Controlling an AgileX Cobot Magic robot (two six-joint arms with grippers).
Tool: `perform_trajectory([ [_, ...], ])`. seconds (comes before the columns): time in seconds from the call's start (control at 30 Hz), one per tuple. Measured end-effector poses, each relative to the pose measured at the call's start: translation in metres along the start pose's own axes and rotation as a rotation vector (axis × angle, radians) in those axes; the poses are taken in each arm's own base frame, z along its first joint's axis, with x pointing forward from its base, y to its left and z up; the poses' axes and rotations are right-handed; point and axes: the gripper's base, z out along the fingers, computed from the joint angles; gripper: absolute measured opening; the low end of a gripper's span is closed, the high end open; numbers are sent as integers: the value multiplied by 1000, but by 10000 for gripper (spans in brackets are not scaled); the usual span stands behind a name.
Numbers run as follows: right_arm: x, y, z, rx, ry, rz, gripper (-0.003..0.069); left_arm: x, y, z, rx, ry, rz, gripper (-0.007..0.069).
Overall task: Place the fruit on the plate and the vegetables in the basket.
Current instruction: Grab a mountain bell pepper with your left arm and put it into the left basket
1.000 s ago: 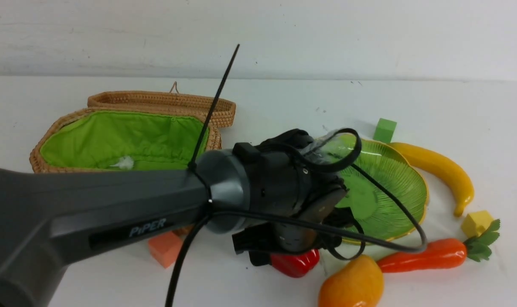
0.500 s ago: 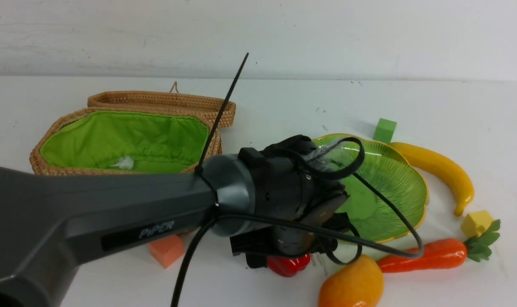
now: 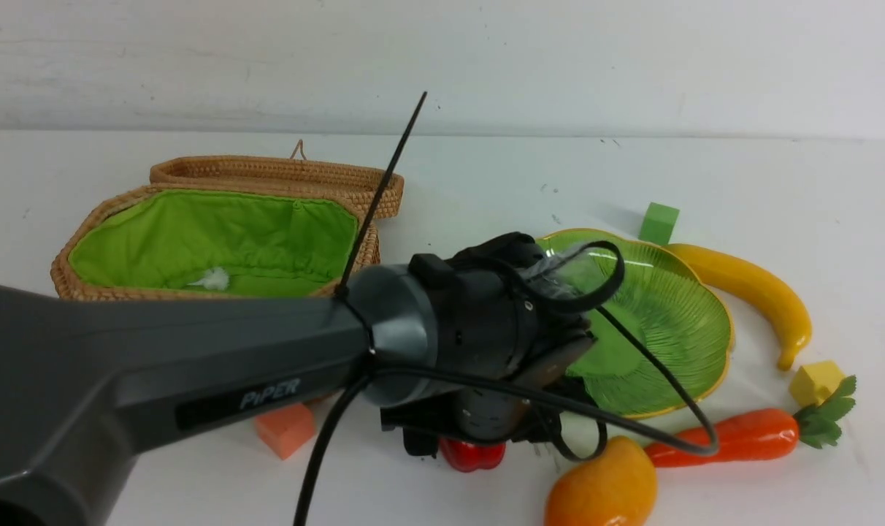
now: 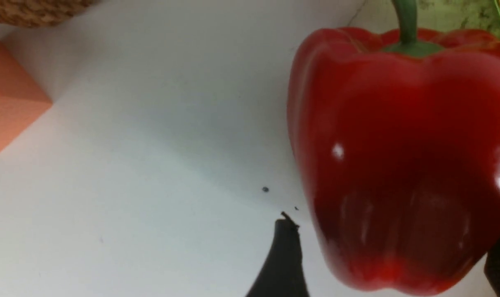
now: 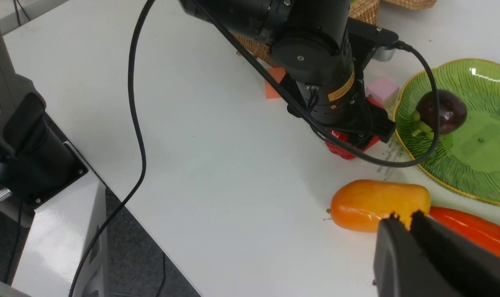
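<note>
The red bell pepper (image 4: 398, 156) lies on the table beside the plate (image 3: 676, 307). My left gripper (image 4: 392, 243) is open and straddles it, one finger on each side, with a gap showing at one finger. In the front view only a bit of the pepper (image 3: 475, 454) shows under the wrist. A mangosteen (image 5: 442, 111) sits on the plate. The mango (image 5: 373, 202) and carrot (image 5: 472, 231) lie near my right gripper (image 5: 402, 216), which is shut and empty. The banana (image 3: 756, 288) lies right of the plate. The basket (image 3: 216, 234) stands open at the left.
Small cubes are scattered about: green (image 3: 659, 223), yellow (image 3: 815, 381), orange (image 3: 285, 429) and pink (image 5: 382, 91). The left arm and its cable (image 3: 654, 358) hang over the plate's near side. The table's edge (image 5: 151, 243) runs near the robot base.
The left wrist has shifted a little right and dropped lower over the pepper, so less of it shows in the front view. The pepper has also shifted left. Nothing else has moved.
</note>
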Motion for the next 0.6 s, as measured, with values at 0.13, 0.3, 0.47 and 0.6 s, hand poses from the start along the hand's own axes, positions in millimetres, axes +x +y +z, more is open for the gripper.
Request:
perform_trajectory([
  [0.13, 0, 0, 0, -1, 0, 0, 55, 0, 0, 4, -10, -12, 20, 591],
  [0.3, 0, 0, 0, -1, 0, 0, 55, 1, -1, 11, -20, -12, 34, 591],
  [0.47, 0, 0, 0, -1, 0, 0, 55, 2, -1, 15, -22, -13, 40, 591],
  [0.6, 0, 0, 0, -1, 0, 0, 55, 2, -1, 15, -22, -12, 40, 573],
])
